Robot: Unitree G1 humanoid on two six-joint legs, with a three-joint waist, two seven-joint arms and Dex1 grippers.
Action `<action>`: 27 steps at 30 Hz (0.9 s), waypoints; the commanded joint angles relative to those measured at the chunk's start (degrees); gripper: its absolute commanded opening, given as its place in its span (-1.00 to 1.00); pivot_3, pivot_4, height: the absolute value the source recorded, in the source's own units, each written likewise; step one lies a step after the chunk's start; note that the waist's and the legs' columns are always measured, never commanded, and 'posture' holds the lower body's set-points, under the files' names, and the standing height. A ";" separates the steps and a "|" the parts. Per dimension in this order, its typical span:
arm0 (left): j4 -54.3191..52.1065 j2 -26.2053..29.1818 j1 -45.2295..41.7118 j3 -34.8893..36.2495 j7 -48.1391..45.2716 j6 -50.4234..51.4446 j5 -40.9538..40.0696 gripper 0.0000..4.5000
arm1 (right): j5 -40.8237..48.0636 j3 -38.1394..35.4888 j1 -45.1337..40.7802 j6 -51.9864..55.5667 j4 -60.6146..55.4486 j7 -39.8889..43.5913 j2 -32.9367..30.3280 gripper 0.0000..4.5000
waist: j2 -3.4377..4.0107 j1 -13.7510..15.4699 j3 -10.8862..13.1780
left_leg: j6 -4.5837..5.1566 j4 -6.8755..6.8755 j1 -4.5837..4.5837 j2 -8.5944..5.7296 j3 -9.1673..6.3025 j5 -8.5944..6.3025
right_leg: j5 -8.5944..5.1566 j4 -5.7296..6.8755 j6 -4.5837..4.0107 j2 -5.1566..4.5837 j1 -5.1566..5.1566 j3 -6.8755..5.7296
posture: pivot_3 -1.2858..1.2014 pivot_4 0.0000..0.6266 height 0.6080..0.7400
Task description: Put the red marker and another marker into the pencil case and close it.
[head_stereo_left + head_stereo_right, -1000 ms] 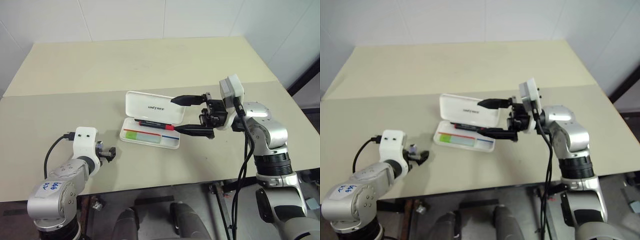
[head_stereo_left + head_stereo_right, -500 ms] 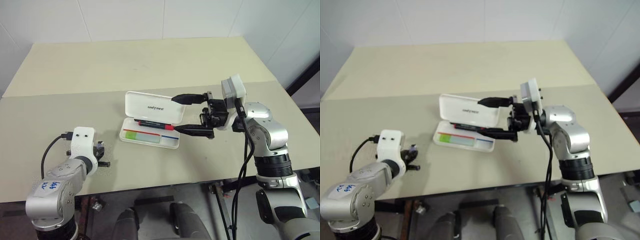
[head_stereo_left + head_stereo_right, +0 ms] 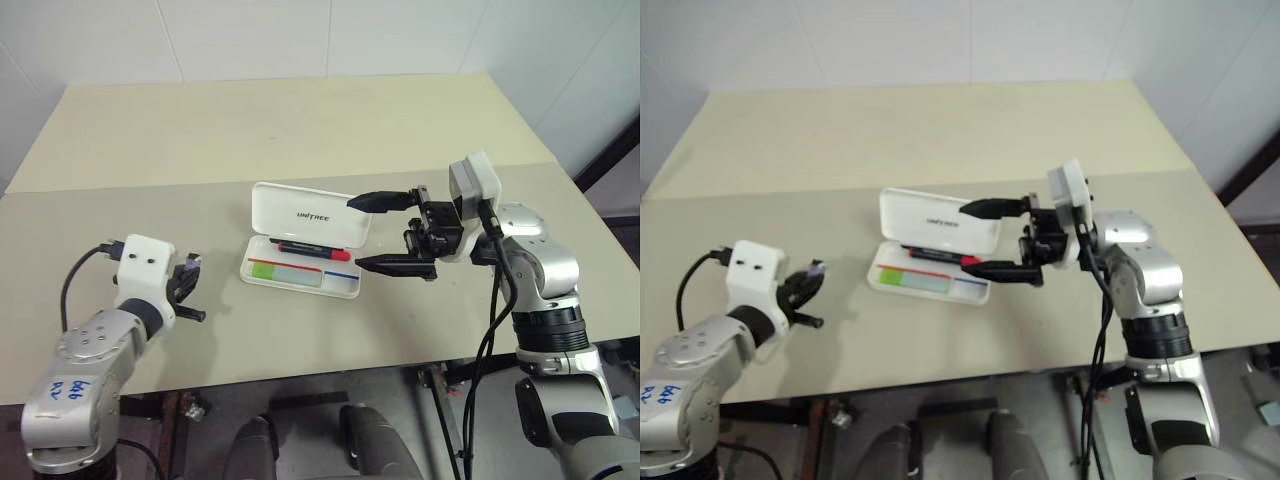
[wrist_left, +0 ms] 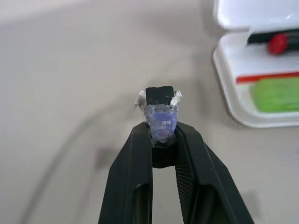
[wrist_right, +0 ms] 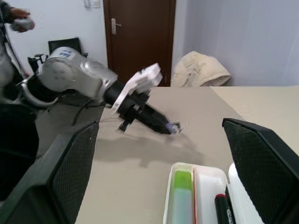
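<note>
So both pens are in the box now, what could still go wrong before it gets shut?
The pencil case is open, lid upright, with the red marker and the green-capped marker inside. The open right gripper straddles the lid's right end; a lopsided push might slide the light case instead of folding the lid. The red marker lies close to the hinge, so the lid could pinch it. The left gripper is shut on a small taped piece, so it may not steady the case.

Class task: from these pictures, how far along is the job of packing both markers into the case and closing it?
Done: the black-barrelled red-capped marker and the green-capped pale marker lie inside the white plastic pencil case. In hand: the right gripper, jaws wide open, sits at the raised lid. Left: closing the lid. The left gripper is shut, well clear of the case.
</note>
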 commanded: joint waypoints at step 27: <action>42.30 7.63 -39.92 -36.15 -50.88 -39.16 -1.52 -0.84 | -4.99 -11.98 19.98 -6.57 -4.48 -9.43 -14.37 1.00 | 0.06 1.55 0.02 | 0.24 0.17 -0.01 0.05 0.52 -0.14 | 0.30 -0.29 0.48 0.14 0.02 0.38 | 0.03 -0.52 1.00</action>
